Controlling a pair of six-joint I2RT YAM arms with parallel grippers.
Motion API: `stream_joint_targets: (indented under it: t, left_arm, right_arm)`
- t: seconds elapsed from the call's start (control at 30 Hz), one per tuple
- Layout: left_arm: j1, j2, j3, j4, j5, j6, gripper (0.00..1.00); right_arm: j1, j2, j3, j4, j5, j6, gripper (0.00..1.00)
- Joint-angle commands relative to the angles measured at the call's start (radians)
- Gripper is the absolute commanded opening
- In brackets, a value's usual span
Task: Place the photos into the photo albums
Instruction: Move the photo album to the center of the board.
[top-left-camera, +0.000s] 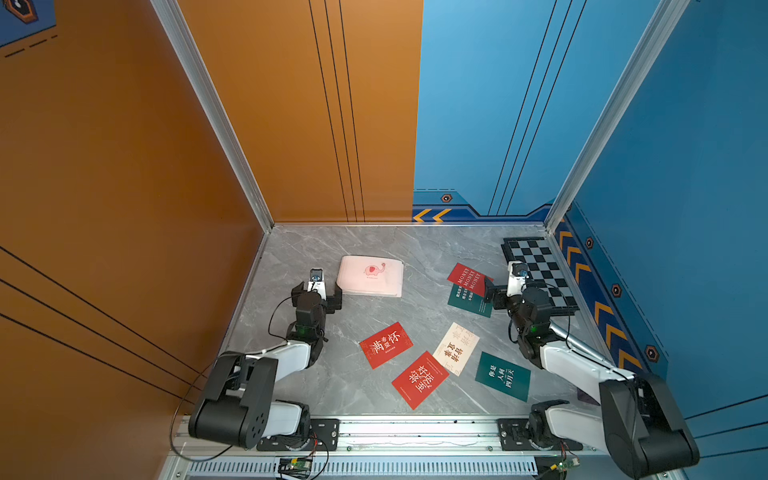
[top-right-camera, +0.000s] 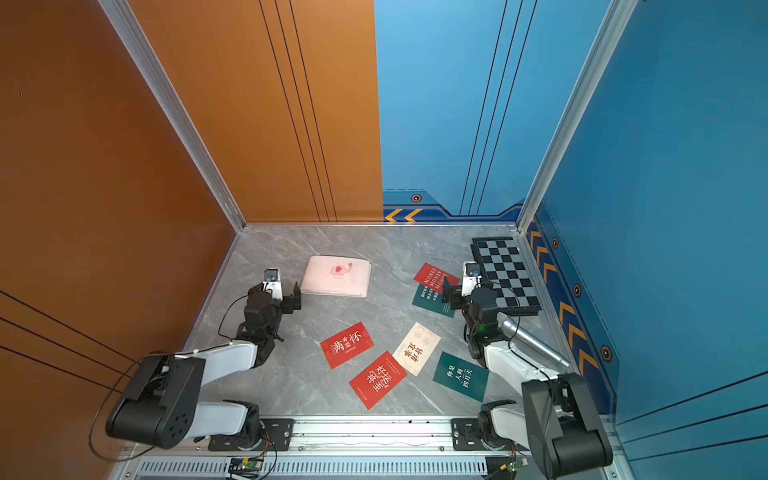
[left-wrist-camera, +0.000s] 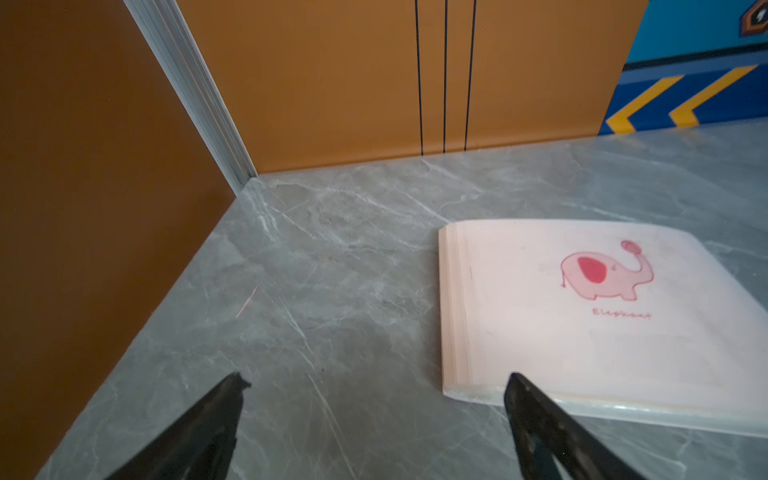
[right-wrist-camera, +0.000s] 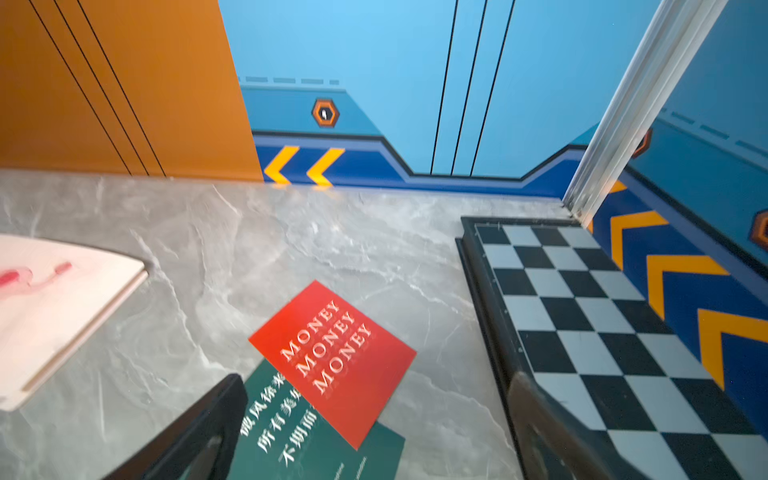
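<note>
Meanwhile, both grippers gape empty beside album and cards

The left gripper (left-wrist-camera: 376, 380) stands with its jaws spread wide and nothing between them but bare table (left-wrist-camera: 332, 257). The photo album (left-wrist-camera: 582, 324), closed with its elephant cover up, lies flat just ahead of it, toward the robot's right. In the left wrist view one finger overlaps the album's near corner, but whether it touches cannot be told. In both top views the album sits at the far left-centre of the table, well apart from the cards.

The right gripper (right-wrist-camera: 378, 379) is likewise fully open and holds nothing. It stands at the red MONEY card (right-wrist-camera: 332, 361), which lies just ahead between its fingers and rests partly on top of a dark green card (right-wrist-camera: 316, 449). One finger stands over that green card, the other over the edge of the checkerboard (right-wrist-camera: 582, 332) by the right wall.

Four more lie flat in the near middle, apart from both grippers: a red card (top-left-camera: 385, 345), a second red card (top-left-camera: 419, 380), a cream card (top-left-camera: 456, 348) just beside it, and a second dark green card (top-left-camera: 503, 376) nearest the right arm. A silver microphone (top-right-camera: 532, 340) lies along the right wall.
</note>
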Motion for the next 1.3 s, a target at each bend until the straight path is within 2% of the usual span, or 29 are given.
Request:
stream_joint_targets:
  t: [0.0,0.03,0.07,0.1,0.17,0.3,0.4,0.47,0.53,0.63,0.73,0.93,1.13,1.27]
  left_arm:
    - [0.065,-0.112,0.049,-0.189,0.048,-0.142,0.99]
    - [0.107,-0.124,0.064,-0.212,0.215,-0.184,0.99]
    - [0.131,-0.115,0.082,-0.223,0.315,-0.225,0.99]
    - [0.139,-0.091,0.117,-0.252,0.399,-0.273,0.99]
    - [0.132,-0.018,0.213,-0.363,0.498,-0.326,0.99]
    - [0.108,0.183,0.471,-0.691,0.565,-0.365,0.99]
    - [0.109,0.320,0.643,-0.883,0.557,-0.381,0.99]
    - [0.114,0.399,0.759,-1.012,0.543,-0.389,0.99]
    - [0.129,0.472,0.848,-1.102,0.561,-0.390,0.99]
    - [0.154,0.531,0.891,-1.117,0.606,-0.413,0.99]
    - [0.156,0.570,0.911,-1.116,0.635,-0.417,0.99]
    - [0.130,0.661,0.956,-1.130,0.734,-0.367,0.99]
    - [0.085,0.694,0.958,-1.130,0.766,-0.354,0.99]
    - [0.013,0.675,0.920,-1.131,0.757,-0.345,0.99]
  right_arm:
    - [-0.039,-0.076,0.011,-0.134,0.069,0.311,1.00]
    - [-0.074,-0.074,0.023,-0.129,-0.058,0.355,1.00]
    - [-0.093,-0.062,0.059,-0.166,-0.154,0.380,1.00]
    - [-0.096,-0.041,0.112,-0.236,-0.232,0.392,1.00]
    - [-0.062,0.022,0.215,-0.356,-0.324,0.393,1.00]
    - [0.084,0.210,0.344,-0.435,-0.425,0.430,1.00]
    - [0.206,0.400,0.486,-0.539,-0.469,0.455,1.00]
    - [0.257,0.532,0.607,-0.623,-0.510,0.501,0.94]
    - [0.289,0.670,0.726,-0.651,-0.604,0.549,0.82]
    - [0.316,0.809,0.842,-0.622,-0.675,0.649,0.78]
    - [0.339,0.895,0.946,-0.642,-0.678,0.680,0.77]
    - [0.349,1.046,1.100,-0.732,-0.600,0.669,0.76]
    - [0.342,1.073,1.134,-0.735,-0.615,0.666,0.76]
    - [0.327,1.032,1.074,-0.683,-0.627,0.679,0.77]
